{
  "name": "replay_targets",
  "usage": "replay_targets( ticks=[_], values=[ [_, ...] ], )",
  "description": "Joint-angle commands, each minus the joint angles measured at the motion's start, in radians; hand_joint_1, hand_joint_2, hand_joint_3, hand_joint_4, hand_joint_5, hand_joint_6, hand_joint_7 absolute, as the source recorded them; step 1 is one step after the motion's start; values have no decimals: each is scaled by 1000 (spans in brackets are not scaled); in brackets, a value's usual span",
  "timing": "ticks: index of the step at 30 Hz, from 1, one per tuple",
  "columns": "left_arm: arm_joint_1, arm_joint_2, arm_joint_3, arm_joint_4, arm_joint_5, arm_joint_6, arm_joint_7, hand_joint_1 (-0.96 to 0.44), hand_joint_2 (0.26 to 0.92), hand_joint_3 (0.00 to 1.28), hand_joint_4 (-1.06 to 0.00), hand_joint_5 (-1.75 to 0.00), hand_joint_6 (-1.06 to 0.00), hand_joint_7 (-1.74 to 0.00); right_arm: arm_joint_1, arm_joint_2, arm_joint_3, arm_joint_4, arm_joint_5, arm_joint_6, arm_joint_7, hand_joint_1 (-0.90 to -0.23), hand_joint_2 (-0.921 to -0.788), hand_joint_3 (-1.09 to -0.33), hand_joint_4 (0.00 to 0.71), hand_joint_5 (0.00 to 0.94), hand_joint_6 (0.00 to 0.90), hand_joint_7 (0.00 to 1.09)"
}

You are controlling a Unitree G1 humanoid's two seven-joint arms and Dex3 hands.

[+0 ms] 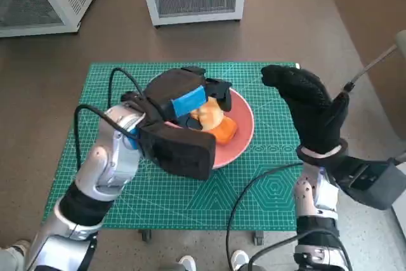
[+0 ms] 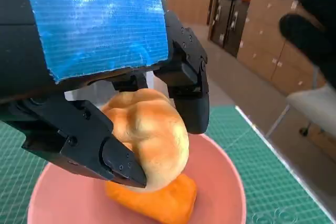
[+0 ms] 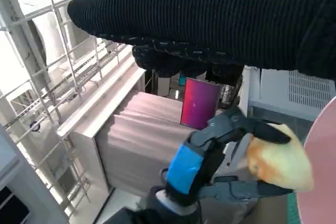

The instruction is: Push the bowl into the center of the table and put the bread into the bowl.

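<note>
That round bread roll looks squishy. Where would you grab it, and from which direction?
Around its rounded sides, coming down from above, probably: the bread is a plump dome with no handle, so fingers either side cup it best. The left hand grips its sides now, though reaching in nearly level, above the pink bowl, over an orange piece. The right hand hovers open beside the bowl.

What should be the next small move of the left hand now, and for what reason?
Probably opening the fingers to release. The left hand holds the bread just above the pink bowl, over an orange piece already lying inside. The bowl sits near the table's middle, and the right hand hovers apart, so little seems to block the drop.
</note>
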Motion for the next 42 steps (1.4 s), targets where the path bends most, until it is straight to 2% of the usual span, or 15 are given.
replay_targets(
  ticks=[1,2,3,5,7,8,11,16,19,23,28,34,38,42],
  values=[
    [-8,-7,-6,19,7,6,0,2,921,169,-586,-1305,-500,-1261,27,-5,-2,-6,-8,2,-14,-598,-921,-654,217,0,336,15],
    [-4,-6,-6,17,9,11,-3,2,921,191,-545,-1325,-487,-1297,28,-4,-1,-8,-10,2,-16,-598,-921,-654,217,0,336,15],
    [-1,-5,-7,15,10,16,-5,10,901,186,-509,-1190,-453,-1173,30,-3,0,-11,-10,2,-18,-599,-921,-654,217,1,336,15],
    [8,-2,-5,6,10,27,-10,19,871,124,-488,-599,-471,-638,32,-1,2,-14,-13,2,-23,-600,-921,-655,218,1,336,15],
    [20,3,1,-13,6,40,-19,-6,865,77,-464,-309,-487,-378,33,0,3,-14,-15,1,-28,-601,-921,-655,219,1,336,15],
    [26,6,4,-24,4,47,-23,-20,864,55,-449,-198,-496,-266,33,1,3,-14,-16,2,-30,-601,-921,-656,219,1,335,15],
    [40,11,10,-49,1,63,-31,-76,857,25,-399,-65,-477,-112,34,3,6,-19,-16,6,-34,-600,-921,-657,219,1,335,15],
    [72,26,37,-96,-22,69,-35,-153,849,9,-294,-10,-420,-24,35,8,11,-24,-17,11,-41,-602,-921,-659,218,1,334,14],
    [95,33,70,-130,-54,69,-38,-186,844,4,-188,-3,-362,-7,35,10,14,-28,-16,15,-44,-603,-921,-659,218,0,333,14],
    [141,29,151,-171,-143,44,-21,-188,838,1,-96,0,-315,-1,35,11,16,-30,-16,17,-46,-604,-921,-660,218,0,333,15],
    [206,-8,278,-164,-329,-64,28,-166,832,0,-44,0,-286,0,28,10,16,-27,-18,18,-53,-607,-921,-660,218,0,333,15],
    [245,-50,392,-105,-535,-225,65,-192,841,6,-42,-6,-248,0,9,2,17,-34,-28,27,-73,-606,-921,-660,218,0,332,15],
    [247,-61,437,-54,-599,-332,99,-263,869,18,-103,-32,-238,-2,-15,-6,17,-34,-34,32,-87,-604,-921,-660,217,0,332,15],
    [238,-69,472,-19,-661,-381,116,-347,906,34,-173,-57,-243,-6,-43,-17,14,-25,-43,33,-101,-601,-921,-656,218,1,333,16]
  ],
)
